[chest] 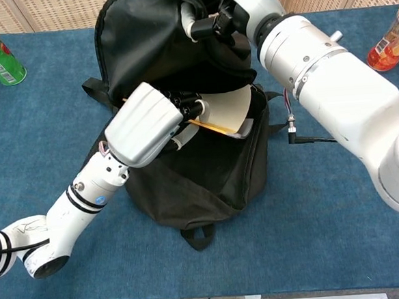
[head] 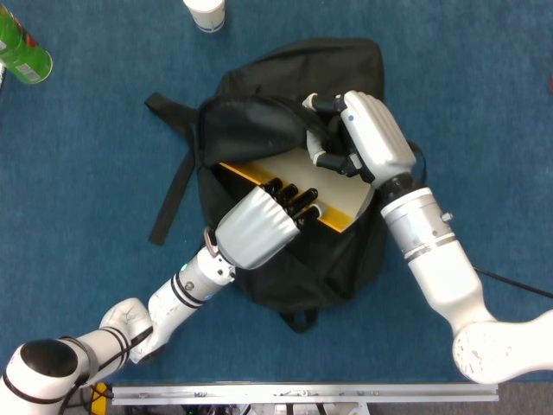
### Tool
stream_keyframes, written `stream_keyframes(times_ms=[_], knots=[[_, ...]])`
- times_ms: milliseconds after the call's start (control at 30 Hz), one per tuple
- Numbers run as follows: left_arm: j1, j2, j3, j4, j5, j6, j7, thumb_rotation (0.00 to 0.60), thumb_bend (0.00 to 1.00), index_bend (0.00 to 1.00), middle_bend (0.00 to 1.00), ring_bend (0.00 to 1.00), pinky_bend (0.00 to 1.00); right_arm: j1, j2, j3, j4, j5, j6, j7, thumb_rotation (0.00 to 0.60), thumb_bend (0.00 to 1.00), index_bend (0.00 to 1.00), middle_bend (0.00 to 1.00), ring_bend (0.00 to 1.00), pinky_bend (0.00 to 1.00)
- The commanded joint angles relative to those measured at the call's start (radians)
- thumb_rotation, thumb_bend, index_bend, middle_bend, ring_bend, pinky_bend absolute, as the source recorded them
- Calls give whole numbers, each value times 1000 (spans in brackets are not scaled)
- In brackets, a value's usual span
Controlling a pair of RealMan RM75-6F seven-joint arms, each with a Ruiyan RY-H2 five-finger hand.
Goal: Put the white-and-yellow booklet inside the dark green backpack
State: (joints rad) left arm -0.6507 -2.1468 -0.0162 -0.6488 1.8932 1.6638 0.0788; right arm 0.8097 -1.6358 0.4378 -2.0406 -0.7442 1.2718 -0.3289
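Head view: left hand (head: 259, 226) gripping yellow-edged booklet (head: 298, 177), half inside backpack (head: 285, 259) mouth at mid-table; right hand (head: 363, 138) clamped on lifted flap. Chest view: same grips, booklet (chest: 228, 113) angled into opening.

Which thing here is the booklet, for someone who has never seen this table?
Find the dark green backpack lying open mid-table. The booklet is the flat sheet sliding into its mouth, gripped by the left hand. Its pale face and yellow edge stand out against dark fabric.

The left hand (head: 259, 226) grips the booklet (head: 304, 186), which lies partly inside the backpack (head: 294, 259). The right hand (head: 363, 138) holds the backpack's flap (head: 251, 121) up.
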Motion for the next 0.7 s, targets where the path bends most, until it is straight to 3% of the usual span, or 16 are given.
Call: stream_keyframes(times_ms=[33, 267, 500, 633, 700], knots=[[-13, 19, -2, -16, -14, -33, 31, 600, 472, 714, 795, 735, 887, 1, 0, -1, 0, 0, 1, 1, 600, 625, 785, 699, 622, 907], [-62, 84, -28, -119, -39, -101, 102, 600, 473, 718, 791, 729, 887, 6, -5, -4, -5, 3, 5, 2, 600, 624, 786, 699, 622, 907], [-78, 94, -14, -132, -52, -166, 149, 600, 472, 710, 777, 723, 887, 11, -13, -10, -12, 5, 13, -4, 600, 623, 786, 699, 623, 907], [-61, 97, -12, -156, -83, -205, 203, 600, 465, 603, 697, 683, 885, 12, -15, -14, -5, 3, 24, -12, 600, 623, 785, 699, 622, 907], [-53, 104, -17, -180, -98, -212, 222, 600, 414, 554, 665, 652, 885, 12, -15, -14, 0, 3, 26, -13, 600, 623, 786, 699, 623, 907]])
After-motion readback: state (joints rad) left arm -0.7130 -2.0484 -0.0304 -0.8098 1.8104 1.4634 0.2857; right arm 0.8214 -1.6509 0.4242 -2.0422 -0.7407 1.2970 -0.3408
